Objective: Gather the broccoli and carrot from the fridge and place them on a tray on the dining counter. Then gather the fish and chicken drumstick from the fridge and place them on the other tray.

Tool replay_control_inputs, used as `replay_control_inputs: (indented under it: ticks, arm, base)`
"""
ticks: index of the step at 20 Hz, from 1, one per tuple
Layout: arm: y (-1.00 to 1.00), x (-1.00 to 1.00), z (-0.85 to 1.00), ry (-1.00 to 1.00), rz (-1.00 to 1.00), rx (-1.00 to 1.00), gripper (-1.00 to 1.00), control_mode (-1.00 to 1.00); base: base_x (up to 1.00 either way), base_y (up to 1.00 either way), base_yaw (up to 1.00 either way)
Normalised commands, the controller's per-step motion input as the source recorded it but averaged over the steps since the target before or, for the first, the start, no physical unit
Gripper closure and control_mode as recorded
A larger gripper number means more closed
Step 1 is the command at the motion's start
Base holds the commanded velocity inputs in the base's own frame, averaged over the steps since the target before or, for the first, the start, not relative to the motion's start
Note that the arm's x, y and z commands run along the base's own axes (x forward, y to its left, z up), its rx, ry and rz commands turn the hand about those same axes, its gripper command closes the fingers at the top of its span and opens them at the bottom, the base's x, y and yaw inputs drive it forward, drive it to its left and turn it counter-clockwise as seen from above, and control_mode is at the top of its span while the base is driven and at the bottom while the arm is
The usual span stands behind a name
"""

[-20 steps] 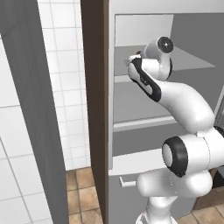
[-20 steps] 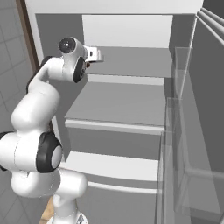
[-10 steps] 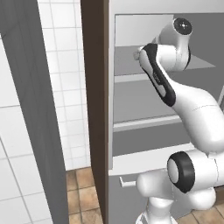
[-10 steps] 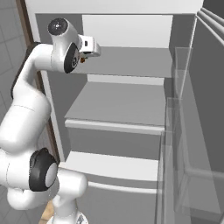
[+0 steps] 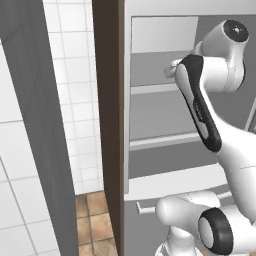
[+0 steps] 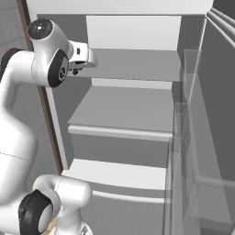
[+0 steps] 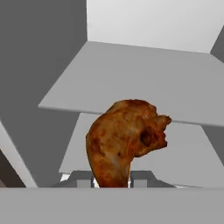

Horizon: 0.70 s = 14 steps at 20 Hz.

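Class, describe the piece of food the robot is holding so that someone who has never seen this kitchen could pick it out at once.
Start at the open fridge with its grey shelves. In front of the upper shelf the gripper is shut on a chicken drumstick. It is the one browned, glossy, lumpy thing among plain grey and white surfaces.

Lettering, labels, brands, numbers, signs — none that I can read on any surface before me; fridge shelves, door and wall tiles all plain.
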Motion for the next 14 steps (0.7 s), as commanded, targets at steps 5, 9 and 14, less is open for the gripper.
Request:
replay_control_inputs:
  ticks: [5, 9, 14]
  arm:
    - [0.00, -1.00, 0.00, 0.00, 0.00, 0.00, 1.00, -1.00]
    - [0.00, -1.00, 0.00, 0.00, 0.00, 0.00, 1.00, -1.00]
    - [0.03, -0.46, -0.03, 0.03, 0.00, 0.00, 1.00, -1.00]
  base:
    - [0.00, 0.00, 0.00]
    - [0.00, 0.00, 0.00]
    - [0.00, 0.00, 0.00]
